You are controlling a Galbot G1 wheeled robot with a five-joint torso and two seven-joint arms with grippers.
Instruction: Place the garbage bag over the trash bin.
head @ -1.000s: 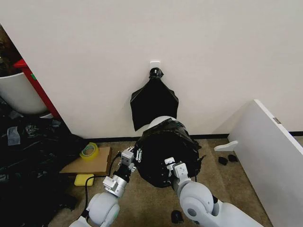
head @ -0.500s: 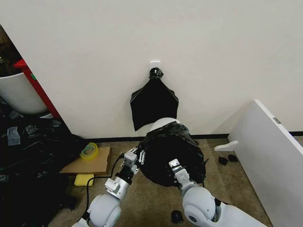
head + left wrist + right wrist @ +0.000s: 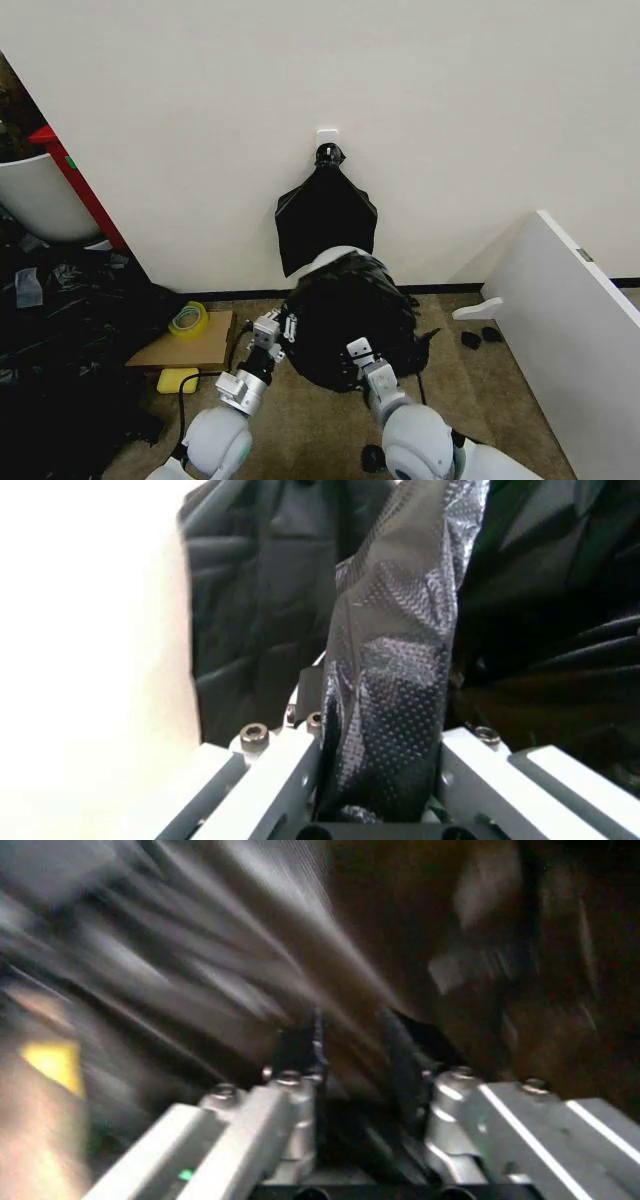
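Garbage bag (image 3: 350,315) draped over trash bin (image 3: 335,256) on floor by wall base, w/ only a sliver of white rim showing at back. L gripper (image 3: 283,329) at bag's left side, jaws narrow, pinching a fold of black plastic (image 3: 385,705). R gripper (image 3: 352,357) at bag's front-right, fingers (image 3: 300,1050) narrow on bag film. Black bag bunch (image 3: 325,220) hangs on wall above.

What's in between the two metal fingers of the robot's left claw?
A pinched fold of the thin, glossy black plastic garbage bag fills the gap between the left gripper fingers, as the left wrist view shows.
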